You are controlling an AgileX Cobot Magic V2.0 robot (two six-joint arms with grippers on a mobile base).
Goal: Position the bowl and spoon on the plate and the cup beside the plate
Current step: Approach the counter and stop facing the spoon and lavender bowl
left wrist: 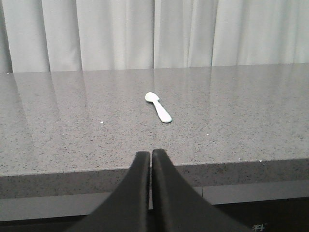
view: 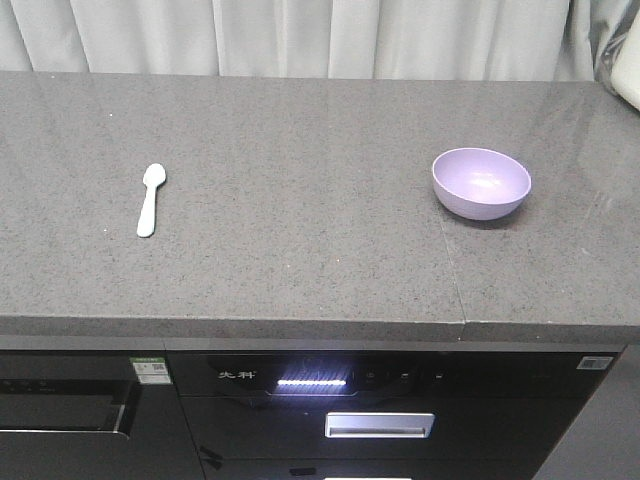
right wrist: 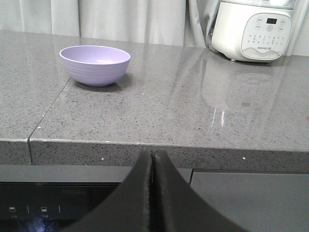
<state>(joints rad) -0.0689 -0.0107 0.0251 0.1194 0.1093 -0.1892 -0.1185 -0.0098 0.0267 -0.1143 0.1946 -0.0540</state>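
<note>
The lavender bowl [view: 481, 183] [right wrist: 95, 64] stands upright on the right part of the grey counter [view: 300, 230]. The pale mint spoon [view: 151, 198] [left wrist: 158, 107] lies flat on the left part, its scoop pointing away from the front edge. The plate and the cup are out of view. My left gripper [left wrist: 150, 153] is shut and empty, held in front of the counter's front edge, facing the spoon. My right gripper [right wrist: 153, 154] is also shut and empty, before the front edge, right of the bowl. Neither gripper shows in the front-facing view.
A white kitchen appliance [right wrist: 252, 30] stands at the back right of the counter. A seam [view: 452, 270] runs across the counter below the bowl. Dark cabinet fronts [view: 330, 410] with a lit panel sit under the counter. Pale curtains [view: 300, 35] hang behind.
</note>
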